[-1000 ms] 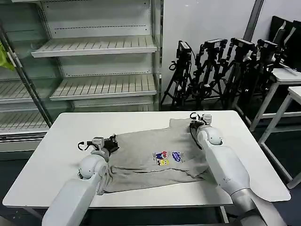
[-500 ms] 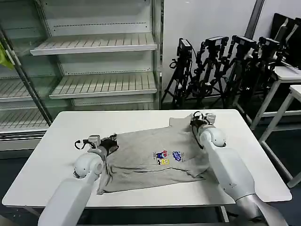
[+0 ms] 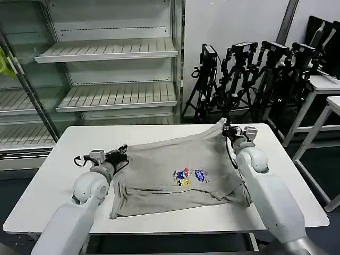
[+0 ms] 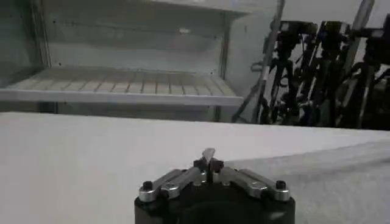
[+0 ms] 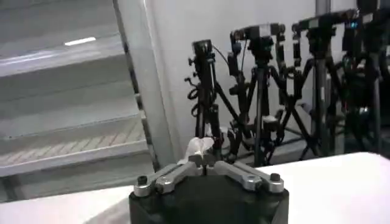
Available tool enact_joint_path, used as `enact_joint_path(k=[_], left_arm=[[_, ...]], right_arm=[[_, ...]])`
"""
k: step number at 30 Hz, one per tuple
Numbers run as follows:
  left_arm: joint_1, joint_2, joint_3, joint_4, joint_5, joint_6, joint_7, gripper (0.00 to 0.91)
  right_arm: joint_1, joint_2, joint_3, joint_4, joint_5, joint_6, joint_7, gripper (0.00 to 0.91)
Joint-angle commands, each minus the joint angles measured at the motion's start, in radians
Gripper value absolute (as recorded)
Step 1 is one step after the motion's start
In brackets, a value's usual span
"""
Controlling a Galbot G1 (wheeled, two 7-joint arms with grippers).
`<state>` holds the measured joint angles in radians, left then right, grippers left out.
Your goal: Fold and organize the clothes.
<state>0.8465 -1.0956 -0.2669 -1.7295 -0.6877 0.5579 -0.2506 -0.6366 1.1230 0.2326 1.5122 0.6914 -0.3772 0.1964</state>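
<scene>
We are lifting the T-shirt's (image 3: 178, 167) far edge higher off the tabletop (image 3: 53, 180), left gripper (image 3: 121, 155) and right gripper (image 3: 227, 129) jaws pinching its corners, starting a fold.

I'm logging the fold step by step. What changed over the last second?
Both end effectors, the left and right, moved upward while staying shut on the T-shirt, lifting and stretching its far edge taut. The near hem still rests on the table, print facing up.
</scene>
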Motion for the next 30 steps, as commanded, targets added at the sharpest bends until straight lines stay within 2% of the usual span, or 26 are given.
enact_joint_path(k=[1,8,14,19,30], left_arm=[[0.219,0.071,-0.033,-0.259,0.057,0.013,0.007,0.05],[0.348,0.108,-0.06,-0.356,0.158,0.018,0.014,0.05],[0.435,0.11,-0.052,-0.366,0.257,0.01,0.022,0.05],[0.452,0.096,-0.038,-0.34,0.289,0.001,0.028,0.05],[0.435,0.059,-0.02,-0.304,0.327,-0.001,0.035,0.071]], right_arm=[[-0.285,-0.094,0.057,0.336,-0.051,0.005,-0.002,0.0],[-0.495,-0.118,0.131,0.444,-0.134,-0.013,-0.019,0.0],[-0.596,-0.094,0.194,0.478,-0.207,-0.042,-0.032,0.0],[-0.611,-0.072,0.211,0.437,-0.245,-0.057,-0.024,0.0],[-0.595,-0.017,0.206,0.397,-0.249,-0.13,-0.001,0.0]])
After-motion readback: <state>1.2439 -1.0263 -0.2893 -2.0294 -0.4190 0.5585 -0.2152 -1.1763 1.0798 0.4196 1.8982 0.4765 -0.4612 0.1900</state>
